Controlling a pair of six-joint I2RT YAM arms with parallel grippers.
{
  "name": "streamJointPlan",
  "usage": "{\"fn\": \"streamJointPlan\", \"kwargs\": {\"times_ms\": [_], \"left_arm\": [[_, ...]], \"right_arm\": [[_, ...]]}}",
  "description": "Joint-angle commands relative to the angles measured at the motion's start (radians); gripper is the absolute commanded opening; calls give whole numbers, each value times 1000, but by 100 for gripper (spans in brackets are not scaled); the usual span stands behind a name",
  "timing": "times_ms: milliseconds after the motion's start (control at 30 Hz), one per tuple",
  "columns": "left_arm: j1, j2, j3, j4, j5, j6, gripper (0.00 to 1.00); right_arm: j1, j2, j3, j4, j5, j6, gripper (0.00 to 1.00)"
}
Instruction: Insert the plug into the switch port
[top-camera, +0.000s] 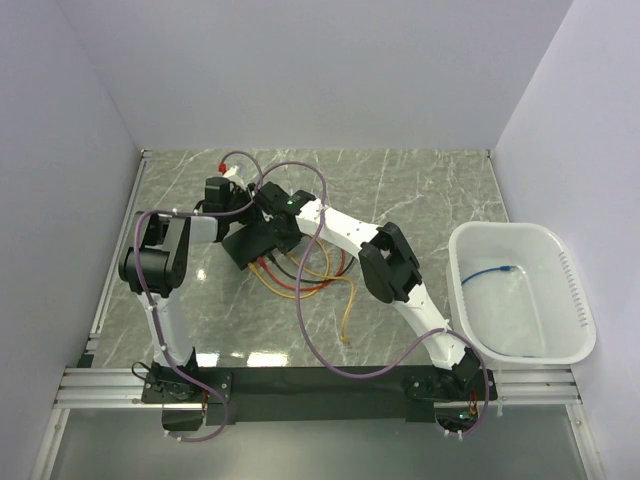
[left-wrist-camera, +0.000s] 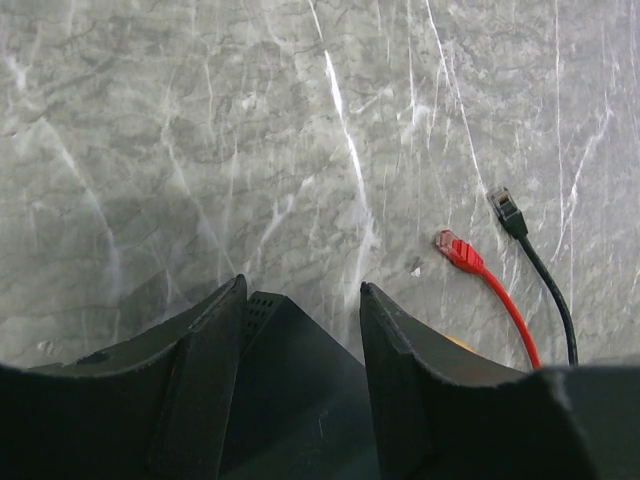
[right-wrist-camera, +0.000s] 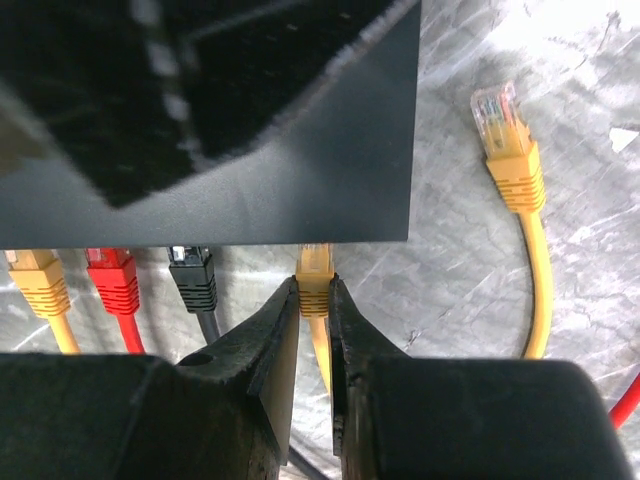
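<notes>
The switch (top-camera: 255, 245) is a flat matte-black box near the table's middle left. In the left wrist view my left gripper (left-wrist-camera: 302, 290) straddles a corner of the switch (left-wrist-camera: 290, 380), with its fingers (left-wrist-camera: 210, 340) half open. In the right wrist view my right gripper (right-wrist-camera: 314, 290) is shut on a yellow plug (right-wrist-camera: 314, 270), whose tip sits at the edge of the switch (right-wrist-camera: 300, 150). A yellow plug (right-wrist-camera: 40, 282), a red plug (right-wrist-camera: 112, 280) and a black plug (right-wrist-camera: 192, 275) sit along the same edge. From above, both grippers (top-camera: 243, 212) (top-camera: 268, 212) meet at the switch.
A loose yellow plug (right-wrist-camera: 505, 140) lies right of the switch. A loose red plug (left-wrist-camera: 458, 250) and black plug (left-wrist-camera: 505, 210) lie on the marble. Tangled cables (top-camera: 305, 278) trail in front of the switch. A white bin (top-camera: 575, 300) holding a blue cable (top-camera: 495, 272) stands at the right.
</notes>
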Motion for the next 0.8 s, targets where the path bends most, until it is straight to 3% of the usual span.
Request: {"fn": "streamJointPlan", "kwargs": {"times_ms": [0,400,767], "left_arm": [[-35,34,35,-39,68,12,54],[-42,68,63,-73,88,20,54],[-46,99,78,-82,106,14,53]], "right_arm": [[-8,-30,-4,136,8,-9,0],[-8,-123,-63,270,110,-57,0],[-31,-275,-290,500,138,-78,0]]}}
